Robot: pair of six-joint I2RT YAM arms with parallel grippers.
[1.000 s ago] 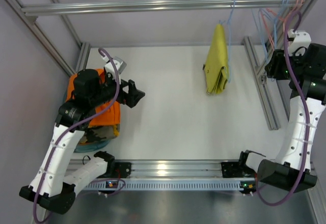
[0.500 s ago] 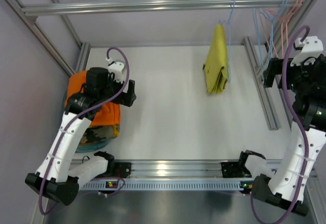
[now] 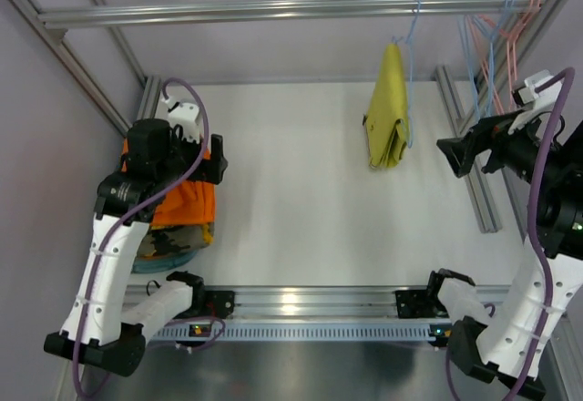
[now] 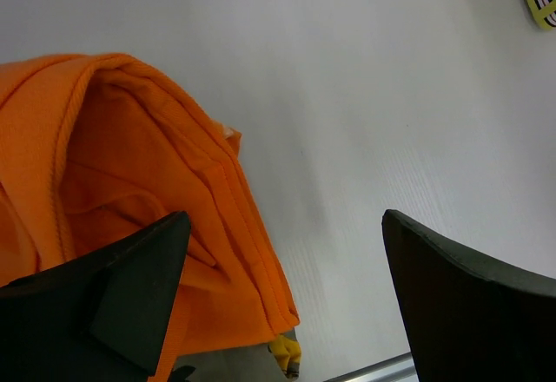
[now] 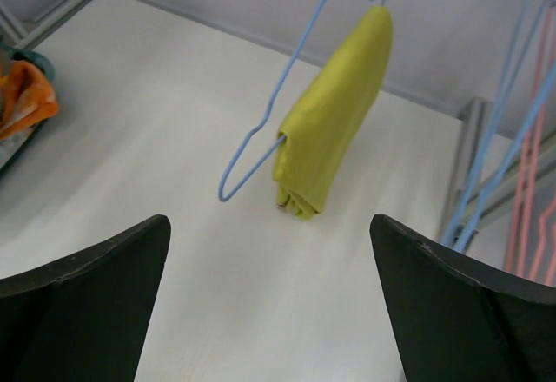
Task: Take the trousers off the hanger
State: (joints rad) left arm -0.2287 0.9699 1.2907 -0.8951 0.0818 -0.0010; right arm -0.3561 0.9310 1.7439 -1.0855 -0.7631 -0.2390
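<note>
Top view: the left tool [image 3: 211,162], open, hangs above the orange trousers [image 3: 187,202], which lie on a pile; the right tool [image 3: 453,155], open, is near the empty blue hanger [image 3: 493,55]. Left wrist: trousers lie under the left finger [image 4: 130,269], counter [image 4: 365,95] ahead. Right wrist: yellow trousers [image 5: 334,121] hang ahead.

White table [image 3: 291,200], aluminium rail [image 3: 273,6] overhead, pale grey walls [image 3: 273,50]

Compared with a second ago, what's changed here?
The left claw pulled back leftward to the edge of the bright orange cloth trousers; the right claw swung left, away from the empty wire hangers. Both are open, holding nothing. The orange trousers and the hanging yellow-green trousers stayed put.
</note>
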